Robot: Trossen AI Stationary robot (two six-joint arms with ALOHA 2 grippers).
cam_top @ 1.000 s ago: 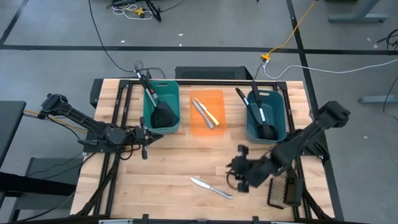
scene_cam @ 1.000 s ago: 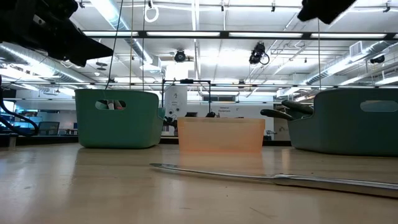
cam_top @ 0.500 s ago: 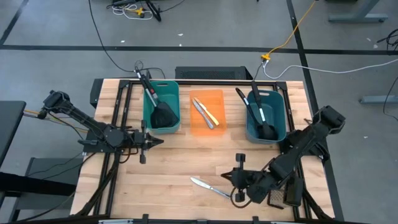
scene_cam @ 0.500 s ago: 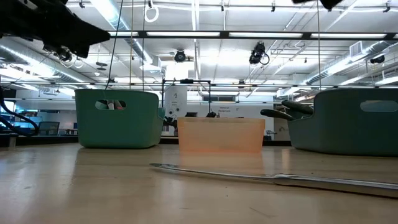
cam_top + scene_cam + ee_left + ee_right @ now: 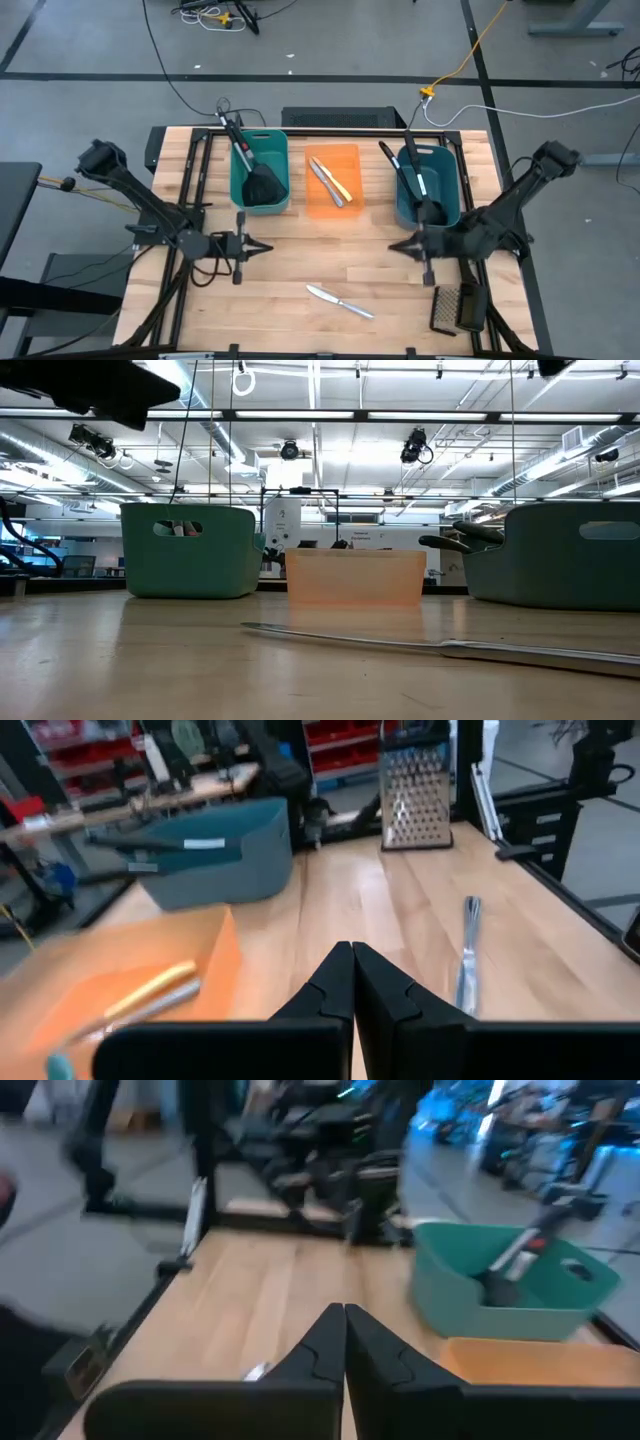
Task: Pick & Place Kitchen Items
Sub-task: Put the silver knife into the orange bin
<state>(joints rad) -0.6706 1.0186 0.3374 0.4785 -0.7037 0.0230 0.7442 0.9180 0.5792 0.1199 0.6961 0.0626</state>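
Overhead and wrist views of a wooden table carrying three tubs in a row along its far side. The left gripper is hovering over the left half of the table, its two dark fingers pressed tip to tip and holding nothing. The right gripper is hovering over the right half, facing the left one across the middle; its fingers are likewise meeting at a point, with nothing between them.

A silver table knife is lying flat on the bare wood near the front edge, between the two grippers and touched by neither (in the low view it is stretching across the foreground). The orange tub in the centre is holding two more small knives, one silver and one pale yellow, lying side by side. The left teal tub is holding a black utensil whose handle is leaning out over the far rim. The right blue-teal tub is holding several black long-handled utensils, their handles pointing toward the far side. A metal grater is lying on the table's front right corner.
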